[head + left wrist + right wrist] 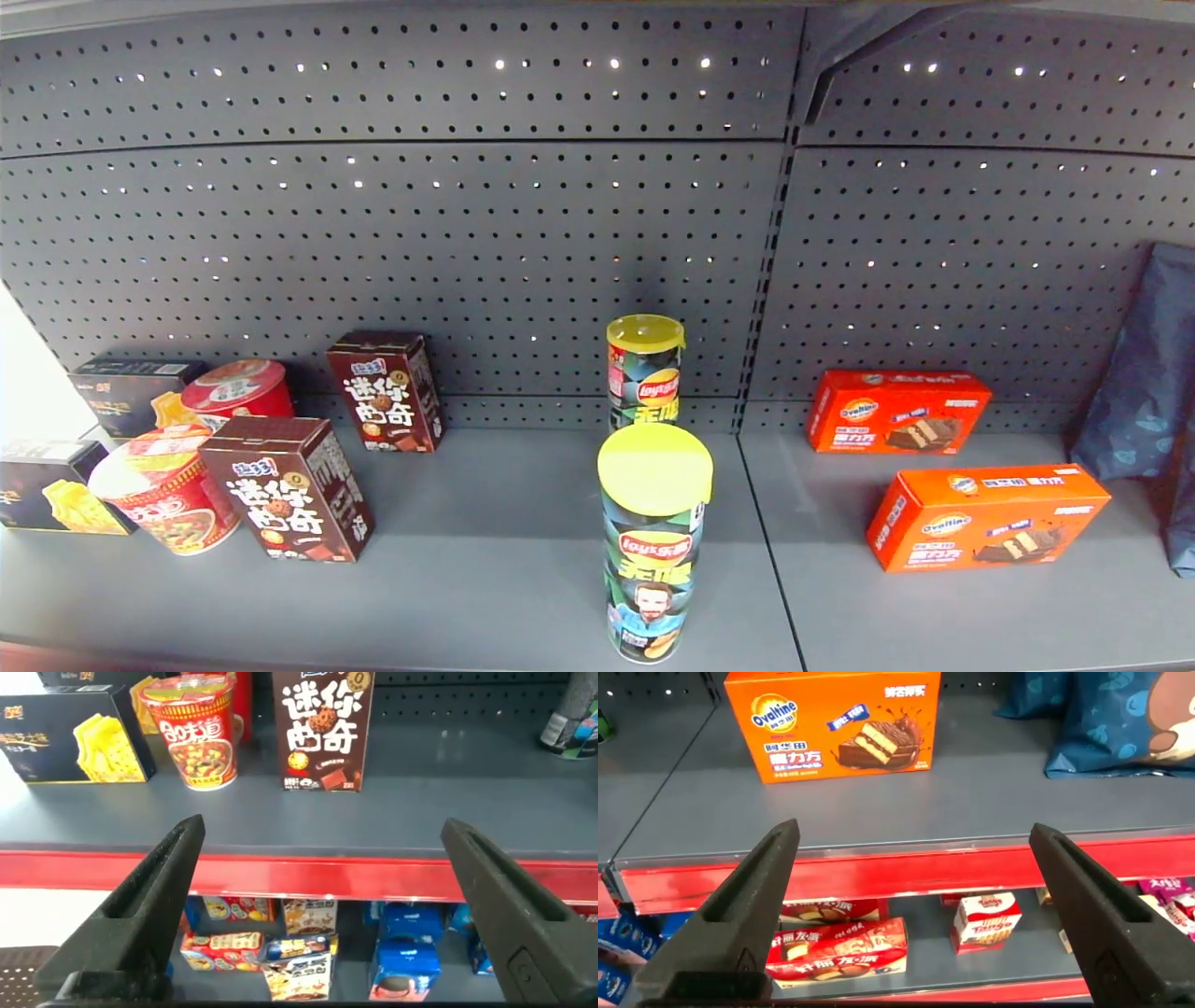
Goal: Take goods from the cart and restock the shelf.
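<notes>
The grey shelf (485, 523) carries two chip cans with yellow lids, one at the front (653, 551) and one behind it (644, 371). Two orange boxes (990, 516) lie to the right. Brown cookie boxes (288, 487), red noodle cups (166, 490) and black boxes (47, 485) stand on the left. My left gripper (322, 829) is open and holds nothing, level with the shelf's red front edge (299, 873), facing a noodle cup (198, 728) and a brown box (320, 728). My right gripper (915, 831) is open too, before the front orange box (836, 723).
Dark blue bags (1144, 373) lean at the shelf's far right, also in the right wrist view (1120, 719). A pegboard back wall (467, 233) closes the shelf. The lower shelf holds packed goods (280, 952) and red boxes (836, 947). Bare shelf lies between the brown boxes and the cans.
</notes>
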{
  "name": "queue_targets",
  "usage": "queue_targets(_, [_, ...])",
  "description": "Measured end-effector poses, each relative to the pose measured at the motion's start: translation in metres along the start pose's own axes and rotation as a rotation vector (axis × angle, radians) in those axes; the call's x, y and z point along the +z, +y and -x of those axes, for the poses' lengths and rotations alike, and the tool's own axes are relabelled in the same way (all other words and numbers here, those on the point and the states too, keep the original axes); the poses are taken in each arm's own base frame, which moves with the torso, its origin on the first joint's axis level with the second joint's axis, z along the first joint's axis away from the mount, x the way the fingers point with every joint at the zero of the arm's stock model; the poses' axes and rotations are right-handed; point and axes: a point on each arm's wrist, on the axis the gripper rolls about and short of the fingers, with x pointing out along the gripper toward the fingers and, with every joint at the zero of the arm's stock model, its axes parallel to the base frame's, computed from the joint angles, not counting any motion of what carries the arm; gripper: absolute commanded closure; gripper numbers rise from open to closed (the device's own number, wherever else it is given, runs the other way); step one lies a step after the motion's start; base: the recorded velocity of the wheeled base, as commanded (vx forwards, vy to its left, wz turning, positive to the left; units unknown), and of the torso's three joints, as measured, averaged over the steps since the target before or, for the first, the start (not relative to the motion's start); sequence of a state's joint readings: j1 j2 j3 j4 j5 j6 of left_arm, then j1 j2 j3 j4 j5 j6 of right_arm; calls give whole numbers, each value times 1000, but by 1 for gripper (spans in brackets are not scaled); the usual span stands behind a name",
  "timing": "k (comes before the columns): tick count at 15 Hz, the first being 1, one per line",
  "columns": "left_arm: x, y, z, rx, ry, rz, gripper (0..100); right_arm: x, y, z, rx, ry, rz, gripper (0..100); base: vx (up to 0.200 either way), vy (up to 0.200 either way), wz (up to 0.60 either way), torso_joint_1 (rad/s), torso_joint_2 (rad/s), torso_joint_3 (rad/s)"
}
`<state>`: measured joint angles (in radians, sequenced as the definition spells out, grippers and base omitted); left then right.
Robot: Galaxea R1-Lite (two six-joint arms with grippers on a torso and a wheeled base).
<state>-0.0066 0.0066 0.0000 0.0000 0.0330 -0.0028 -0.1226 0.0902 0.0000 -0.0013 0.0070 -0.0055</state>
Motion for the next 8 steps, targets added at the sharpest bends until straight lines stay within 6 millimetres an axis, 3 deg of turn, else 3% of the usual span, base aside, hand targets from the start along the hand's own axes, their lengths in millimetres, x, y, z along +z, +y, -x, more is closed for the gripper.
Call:
queue_targets(6, [0,0,0,3,-5,1,0,0,0,0,0,1,0,0,0,0,0,0,0,0])
queue_targets(7, [0,0,0,1,-5,1,0,0,0,0,0,1,0,0,-200,0,0,2,-7,2])
queue_targets(8, [0,0,0,-1,-5,1,0,0,0,0,0,1,0,0,0,0,0,0,0,0])
